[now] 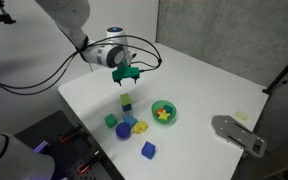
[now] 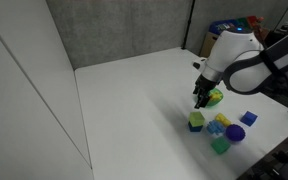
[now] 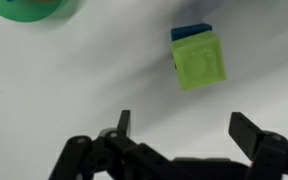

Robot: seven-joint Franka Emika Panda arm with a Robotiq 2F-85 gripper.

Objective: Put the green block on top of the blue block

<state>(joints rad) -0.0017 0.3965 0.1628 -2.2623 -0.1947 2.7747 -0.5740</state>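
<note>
The green block [image 3: 199,62], a lime cube, sits on top of the blue block [image 3: 189,33], whose navy edge shows just beyond it in the wrist view. The stack stands on the white table in both exterior views, lime block [image 1: 126,98] over blue block [image 1: 126,108], and lime block [image 2: 196,120]. My gripper [image 3: 181,120] is open and empty. It hangs above the stack [image 1: 127,73] [image 2: 201,100], apart from it.
A green bowl [image 1: 164,112] [image 3: 29,10] with a yellow star stands near the stack. A dark green cube [image 1: 111,121], a purple ball [image 1: 124,131] and a brighter blue cube [image 1: 148,150] lie toward the table's front edge. A grey object [image 1: 239,135] lies off to the side.
</note>
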